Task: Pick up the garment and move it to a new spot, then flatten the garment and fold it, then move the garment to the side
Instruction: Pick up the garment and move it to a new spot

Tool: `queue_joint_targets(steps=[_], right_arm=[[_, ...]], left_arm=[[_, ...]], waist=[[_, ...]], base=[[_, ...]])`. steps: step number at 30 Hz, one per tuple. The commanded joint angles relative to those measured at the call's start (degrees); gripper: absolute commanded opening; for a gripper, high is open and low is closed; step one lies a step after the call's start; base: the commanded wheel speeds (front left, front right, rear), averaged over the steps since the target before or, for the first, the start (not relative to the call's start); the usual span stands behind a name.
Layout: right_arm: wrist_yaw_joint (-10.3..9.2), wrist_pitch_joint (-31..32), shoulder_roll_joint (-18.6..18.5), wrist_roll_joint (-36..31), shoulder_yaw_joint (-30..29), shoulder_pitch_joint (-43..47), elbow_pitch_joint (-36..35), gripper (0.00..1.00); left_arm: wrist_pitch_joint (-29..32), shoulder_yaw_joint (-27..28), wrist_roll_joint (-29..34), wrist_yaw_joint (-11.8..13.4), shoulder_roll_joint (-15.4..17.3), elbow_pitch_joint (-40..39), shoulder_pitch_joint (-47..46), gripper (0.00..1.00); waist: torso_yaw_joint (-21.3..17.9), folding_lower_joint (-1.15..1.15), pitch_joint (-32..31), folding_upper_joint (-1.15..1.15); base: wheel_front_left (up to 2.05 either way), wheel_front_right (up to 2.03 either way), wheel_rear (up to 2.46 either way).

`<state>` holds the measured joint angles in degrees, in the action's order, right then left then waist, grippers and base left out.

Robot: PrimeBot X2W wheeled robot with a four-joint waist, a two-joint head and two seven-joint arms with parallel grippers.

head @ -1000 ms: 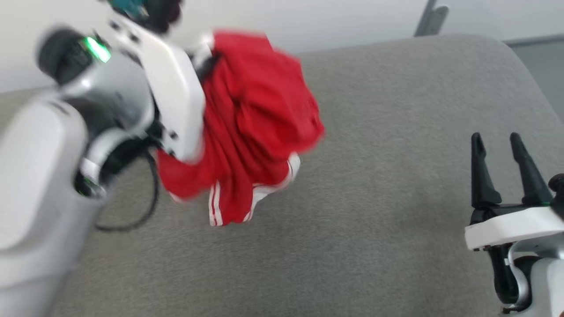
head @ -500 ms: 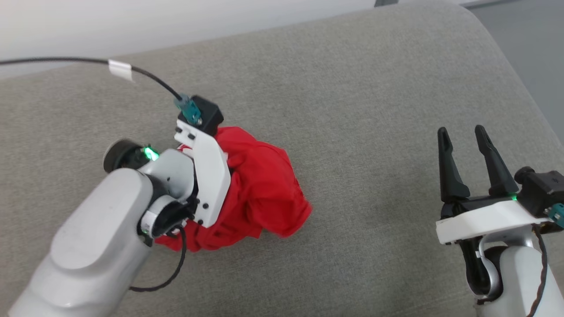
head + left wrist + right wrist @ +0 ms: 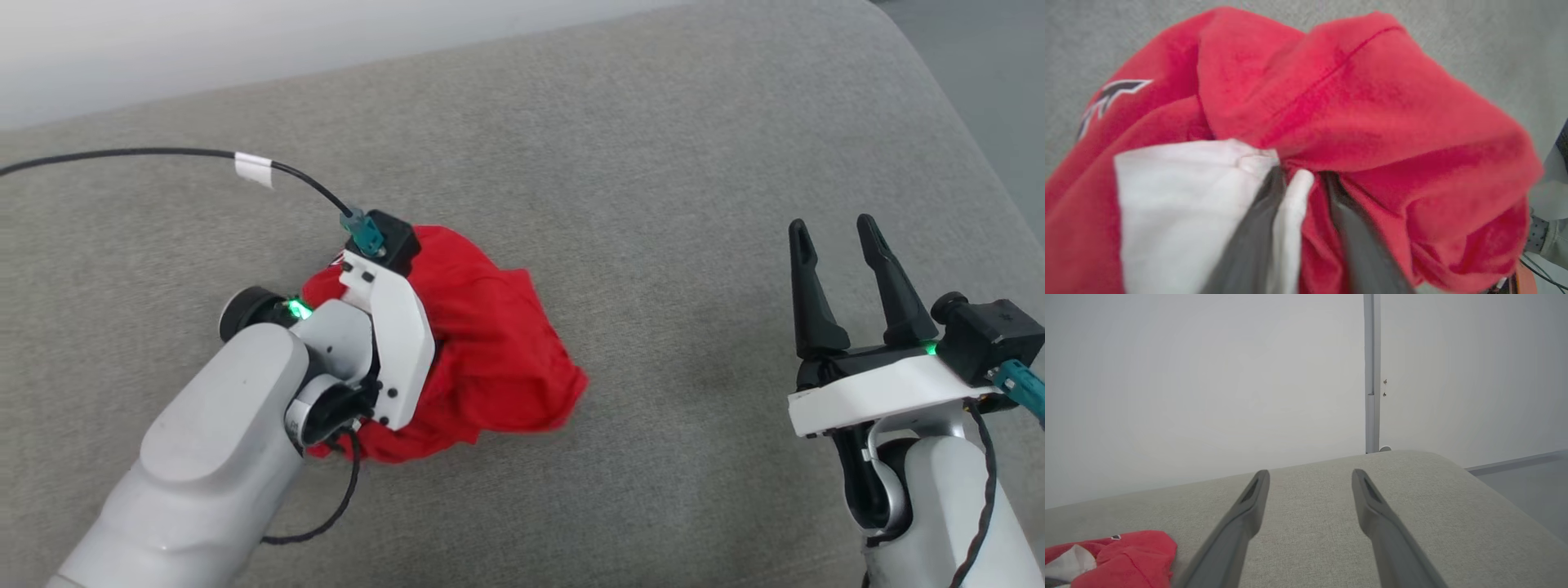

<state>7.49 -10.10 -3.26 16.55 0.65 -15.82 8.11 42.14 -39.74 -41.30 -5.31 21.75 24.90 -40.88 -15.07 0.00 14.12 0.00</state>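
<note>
The garment (image 3: pixel 490 359), red with a white sleeve, lies bunched in a heap on the grey cushion (image 3: pixel 694 163). My left arm reaches down into the heap from the near left, its white wrist plate lying over the cloth. In the left wrist view my left gripper (image 3: pixel 1302 179) has its fingers a little apart, with white and red folds of the garment (image 3: pixel 1372 102) loose between them. My right gripper (image 3: pixel 833 233) stands open and empty at the right, well clear of the heap. In the right wrist view my right gripper (image 3: pixel 1310 475) points over the cushion, the garment (image 3: pixel 1126 551) at lower left.
A black cable (image 3: pixel 163 153) with a white tag runs from the left edge to my left wrist camera. The cushion's rounded far right corner drops to grey floor (image 3: pixel 980 65). A pale wall with a thin upright post (image 3: pixel 1372 375) stands behind.
The garment hung in the air from my left gripper a second ago and now rests on the cushion. The head camera has tilted down. My left fingers have loosened.
</note>
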Motion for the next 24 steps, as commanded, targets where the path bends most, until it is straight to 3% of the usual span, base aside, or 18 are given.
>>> queue_joint_targets(steps=[1, 6, 14, 18, 24], right_arm=[[0.0, -0.17, -0.31, -0.26, -0.05, 0.32, 0.27, 1.0], [0.0, 0.05, -1.16, -0.63, -0.47, 1.21, 0.28, 1.0], [0.0, 0.9, -1.97, -1.33, -1.5, 3.26, -0.11, 1.0], [0.0, 1.44, -2.0, -1.59, -1.57, 4.44, -0.55, 1.0], [0.0, 1.74, -1.93, -2.0, -2.36, 6.44, -1.2, 1.0]], left_arm=[[-1.9, 0.45, 0.49, -0.48, 0.32, -0.26, -1.09, 1.0], [-5.55, 1.78, -0.16, -0.65, 0.73, -2.4, -0.92, 1.0], [-16.15, 5.46, 0.86, -0.08, 3.2, -8.12, 2.42, 1.0], [-22.09, 7.86, 1.15, 0.99, 4.8, -10.72, 5.14, 1.0], [-34.04, 12.95, 2.47, 5.02, 7.01, -15.31, 11.36, 1.0]], waist=[[1.46, 0.0, -1.11, 0.0], [3.66, 0.0, -2.73, 0.0], [7.94, 0.0, -6.49, 0.0], [9.62, 0.0, -8.24, 0.0], [12.1, 0.0, -10.45, 0.0]], base=[[0.0, 0.0, 0.0], [0.0, 0.0, 0.0], [0.0, 0.0, 0.0], [0.0, 0.0, 0.0], [0.0, 0.0, 0.0]])
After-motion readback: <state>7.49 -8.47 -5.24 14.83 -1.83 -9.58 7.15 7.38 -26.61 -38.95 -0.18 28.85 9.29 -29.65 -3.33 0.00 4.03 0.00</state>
